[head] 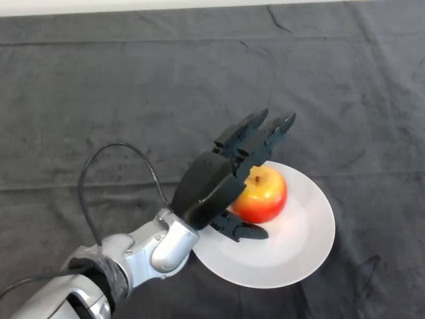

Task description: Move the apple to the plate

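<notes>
My hand sits centre frame over the white plate. Fingers stretch straight and apart above the apple, thumb below it. Apple rests on the plate's far part.

Soft even light, apple w/ sheen

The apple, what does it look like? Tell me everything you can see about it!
The apple is round, shiny, red with a yellow patch near the top, where its little dip shows. It sits upright on the white plate, toward the plate's far side. The black left hand is over it from the left, fingers straight above it, thumb low beside it. Whether they touch the apple cannot be told.
</notes>
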Robot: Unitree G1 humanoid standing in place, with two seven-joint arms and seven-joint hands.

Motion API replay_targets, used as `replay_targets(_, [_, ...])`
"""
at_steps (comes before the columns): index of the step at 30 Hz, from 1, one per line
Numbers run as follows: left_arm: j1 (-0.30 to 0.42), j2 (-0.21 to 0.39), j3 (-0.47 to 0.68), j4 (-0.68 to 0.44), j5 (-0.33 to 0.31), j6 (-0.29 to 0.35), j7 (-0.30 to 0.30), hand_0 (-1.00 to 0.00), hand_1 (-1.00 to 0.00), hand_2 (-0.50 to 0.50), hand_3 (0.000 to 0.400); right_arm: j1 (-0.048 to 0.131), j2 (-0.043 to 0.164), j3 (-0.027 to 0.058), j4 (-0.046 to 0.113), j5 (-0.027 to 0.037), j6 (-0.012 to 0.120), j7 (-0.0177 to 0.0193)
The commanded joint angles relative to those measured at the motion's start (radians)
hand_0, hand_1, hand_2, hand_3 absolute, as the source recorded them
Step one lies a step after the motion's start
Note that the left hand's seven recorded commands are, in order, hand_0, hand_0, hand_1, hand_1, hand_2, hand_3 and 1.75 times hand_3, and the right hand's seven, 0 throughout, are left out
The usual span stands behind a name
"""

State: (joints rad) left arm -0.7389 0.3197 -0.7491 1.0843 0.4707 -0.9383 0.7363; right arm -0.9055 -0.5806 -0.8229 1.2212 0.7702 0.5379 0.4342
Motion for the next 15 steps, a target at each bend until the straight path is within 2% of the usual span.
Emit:
replay_targets(1, [-0.044, 0.061, 0.050, 0.043, -0.035, -0.024, -0.004, 0.00, 0.00, 0.00, 0.000, 0.029, -0.024, -0.0068, 0.020, 0.0072, -0.007, 0.0051])
replay_targets(7, [-0.025, 0.121, 0.115, 0.055, -0.065, -0.052, 0.017, 0.00, 0.00, 0.00, 0.000, 0.029, -0.024, -0.0069, 0.020, 0.0071, -0.007, 0.0052])
replay_targets(15, [-0.002, 0.168, 0.197, 0.084, -0.109, -0.068, 0.034, 0.00, 0.00, 0.00, 0.000, 0.029, -0.024, -0.0069, 0.020, 0.0070, -0.007, 0.0052])
